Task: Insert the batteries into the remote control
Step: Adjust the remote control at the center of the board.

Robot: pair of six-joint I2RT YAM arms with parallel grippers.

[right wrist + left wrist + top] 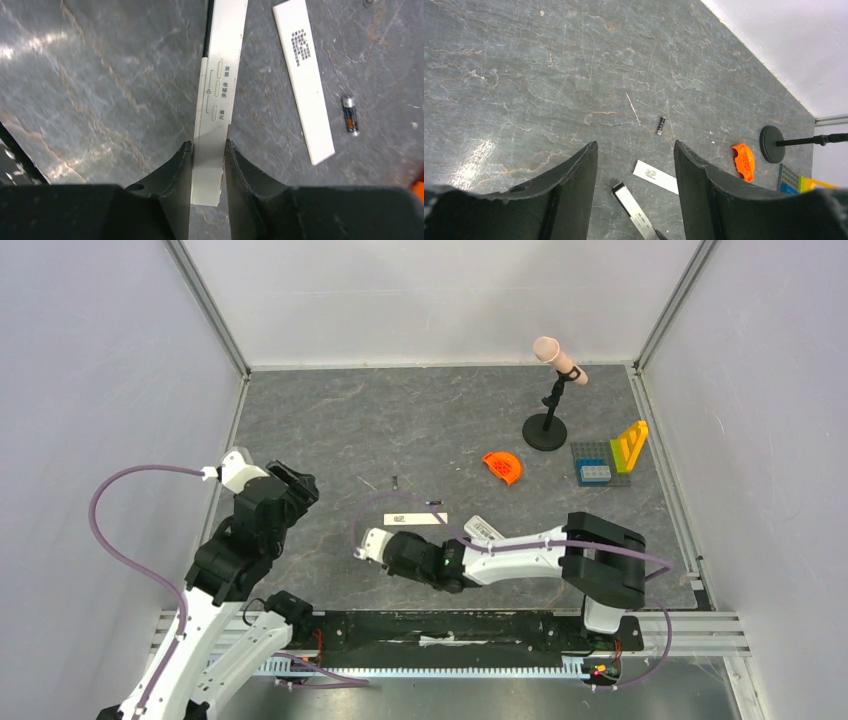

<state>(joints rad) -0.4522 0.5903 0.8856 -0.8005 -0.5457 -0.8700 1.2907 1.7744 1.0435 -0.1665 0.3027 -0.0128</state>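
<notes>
The right end effector is clenched on the remote. Its two fingers press the long edges near one end, and in the wrist view the white bar runs out toward 12 o'clock with its button face toward the camera. Whether the remote touches the worktop I cannot tell. In the top view this end effector sits low at about 7 o'clock of a white strip with a printed label, which lies flat on the worktop, apart from the remote. In the right wrist view a battery, dark with an orange band, lies just beside the strip's near end at 3 o'clock, not touching it. A second battery lies at 11 o'clock of the strip, near a thin stick. The left end effector hovers at 9 o'clock of these things, released, its jaws standing wide apart above the worktop. Its camera looks between them at the strip and the free end of the remote. Well apart, at 2 o'clock of the strip, are an orange piece, a microphone stand and some toy bricks.
</notes>
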